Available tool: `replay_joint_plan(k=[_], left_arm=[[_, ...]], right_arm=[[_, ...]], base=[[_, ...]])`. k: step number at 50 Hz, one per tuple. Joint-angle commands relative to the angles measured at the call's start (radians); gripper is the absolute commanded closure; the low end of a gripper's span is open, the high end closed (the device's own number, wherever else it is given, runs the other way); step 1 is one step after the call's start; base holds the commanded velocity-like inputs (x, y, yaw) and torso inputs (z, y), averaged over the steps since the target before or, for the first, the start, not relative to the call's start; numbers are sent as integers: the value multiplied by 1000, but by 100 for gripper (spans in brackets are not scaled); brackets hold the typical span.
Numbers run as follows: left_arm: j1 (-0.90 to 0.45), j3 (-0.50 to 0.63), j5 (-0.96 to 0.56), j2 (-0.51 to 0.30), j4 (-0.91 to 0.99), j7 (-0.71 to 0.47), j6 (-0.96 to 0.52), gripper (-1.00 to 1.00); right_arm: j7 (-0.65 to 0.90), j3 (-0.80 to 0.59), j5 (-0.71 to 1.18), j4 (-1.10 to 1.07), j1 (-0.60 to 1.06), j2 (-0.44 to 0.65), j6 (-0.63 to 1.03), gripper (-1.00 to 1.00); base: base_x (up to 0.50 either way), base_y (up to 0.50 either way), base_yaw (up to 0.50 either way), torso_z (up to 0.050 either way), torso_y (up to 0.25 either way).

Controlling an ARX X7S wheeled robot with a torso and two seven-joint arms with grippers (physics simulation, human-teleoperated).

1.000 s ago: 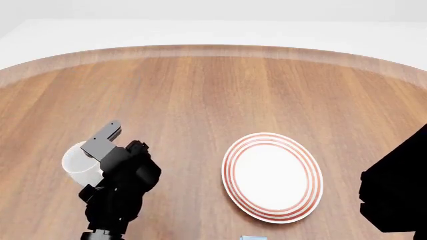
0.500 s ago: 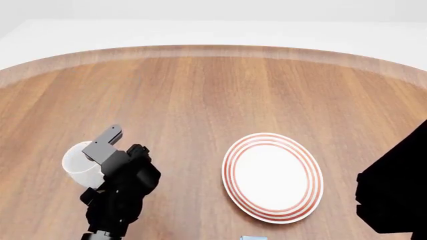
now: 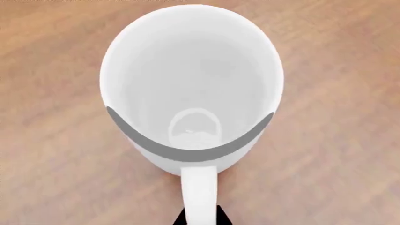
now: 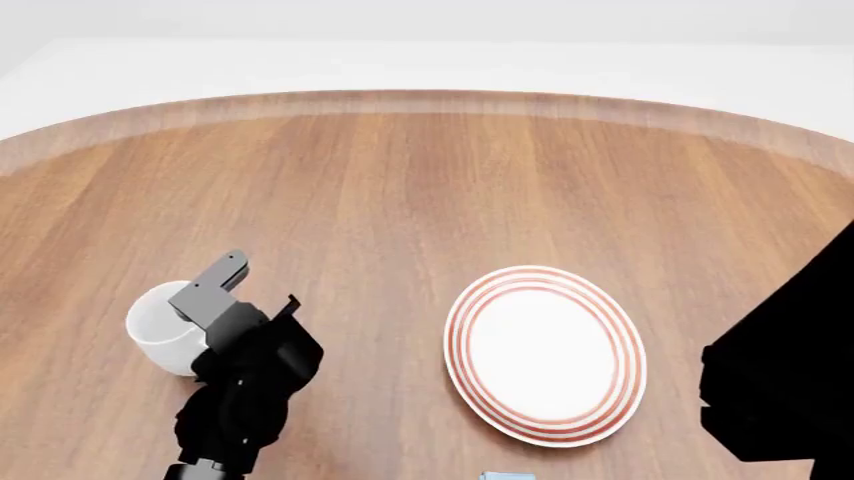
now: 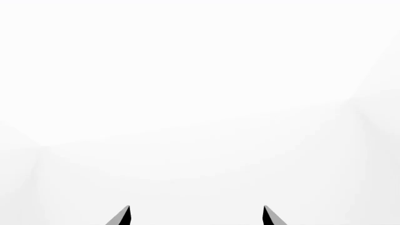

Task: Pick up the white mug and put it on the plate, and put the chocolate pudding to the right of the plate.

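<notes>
Now, by item:
Left claw (image 4: 214, 290): at the white mug's handle, a fingertip on either side of it; spread or pinching cannot be told.
White mug (image 4: 163, 338): upright on the worktop (image 4: 400, 190), front left; handle (image 3: 200, 190) points toward the wrist camera.
Right claw (image 5: 196, 214): two tips set apart, nothing between them, facing blank white.
Plate (image 4: 545, 354): flat on worktop, well right of mug.
Chocolate pudding (image 4: 507, 476): sliver at near edge, below plate.
</notes>
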Motion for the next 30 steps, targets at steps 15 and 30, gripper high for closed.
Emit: replay_joint_plan(k=[15,30], left_arm=[[-35,169,100,-71,234,169,-49,100],[-337,480,-26,-340,852,521,-499,100]], right_arm=[[-16,21,-19,2,-1,-9,1,-100],[-7,27,-15,-3,3,-2,3,-100]], base=[[0,0,0,0,0],[0,0,0,0,0]])
